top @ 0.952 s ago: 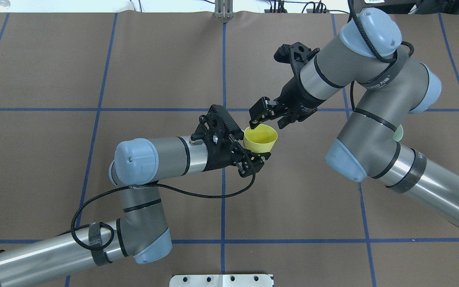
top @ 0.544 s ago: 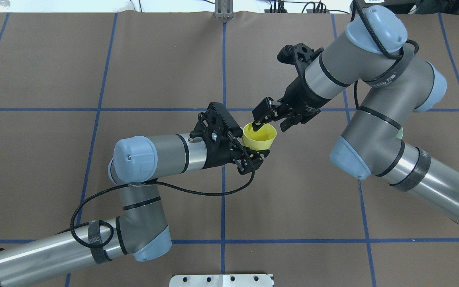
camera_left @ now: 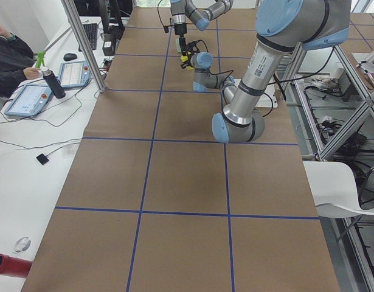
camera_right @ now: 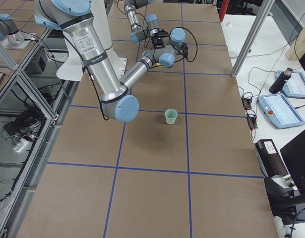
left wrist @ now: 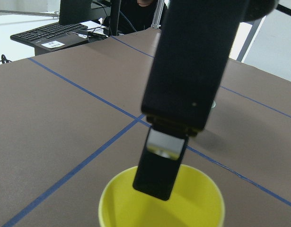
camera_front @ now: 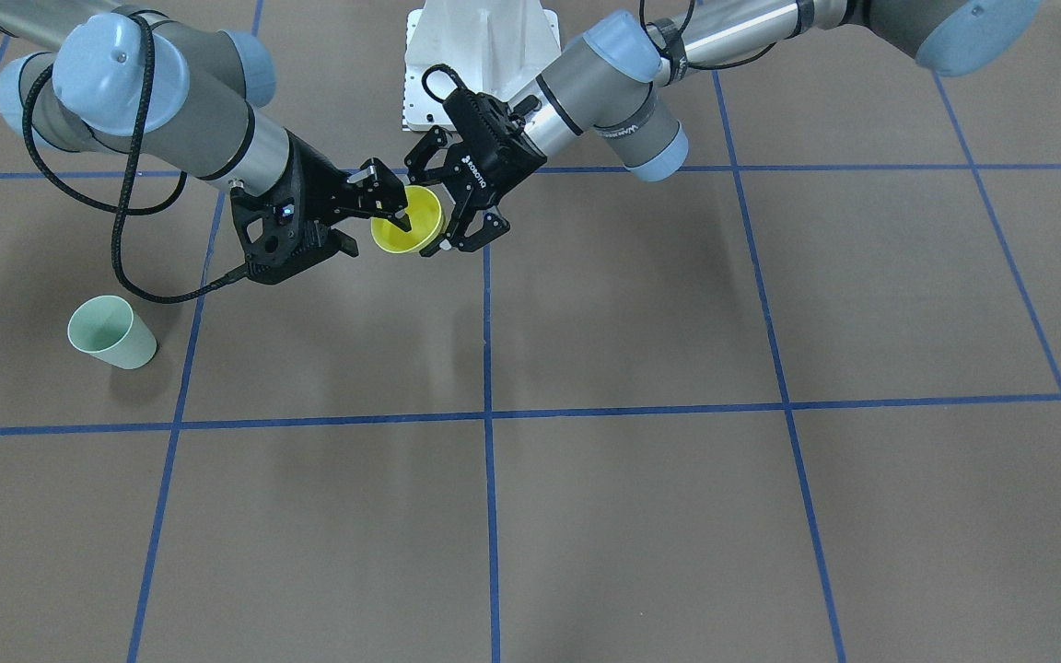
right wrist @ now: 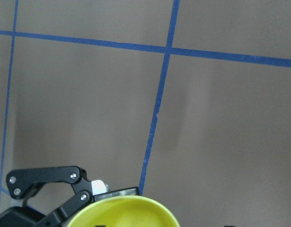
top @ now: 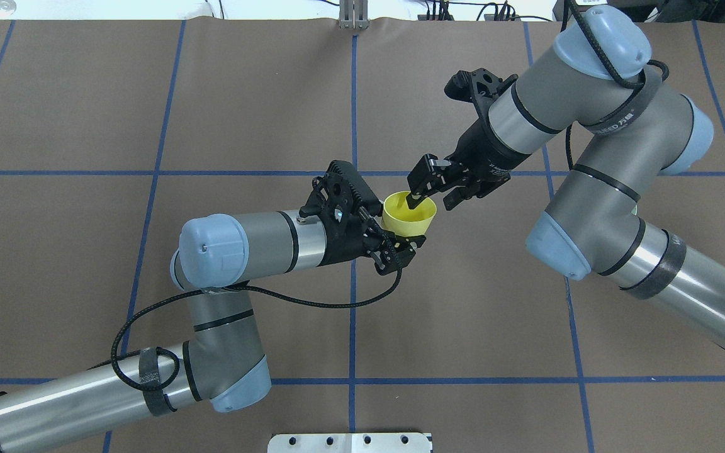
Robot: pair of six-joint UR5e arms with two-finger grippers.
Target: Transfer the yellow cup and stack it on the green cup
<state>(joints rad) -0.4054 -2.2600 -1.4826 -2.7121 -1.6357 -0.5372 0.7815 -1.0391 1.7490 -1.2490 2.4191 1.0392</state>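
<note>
The yellow cup (top: 408, 217) hangs above the table's middle, mouth up, and my left gripper (top: 402, 231) is shut on its side wall. It also shows in the front view (camera_front: 406, 226). My right gripper (top: 430, 201) is open and straddles the cup's far rim. One of its fingers (left wrist: 159, 172) reaches down inside the cup and the other is outside. In the right wrist view only the cup's rim (right wrist: 124, 210) shows at the bottom edge. The green cup (camera_front: 111, 333) stands upright on the table on my right side, apart from both grippers (camera_right: 170, 116).
The table is covered in a brown mat with blue tape grid lines (top: 353, 314). A white mounting plate (top: 350, 442) sits at the near edge. My right arm's elbow (top: 589, 207) hangs over the green cup in the overhead view. An operators' desk runs along the table's far side.
My right gripper has shifted slightly right, and its finger has gone from the cup's rim to inside the cup. My left gripper and the yellow cup have barely moved.
</note>
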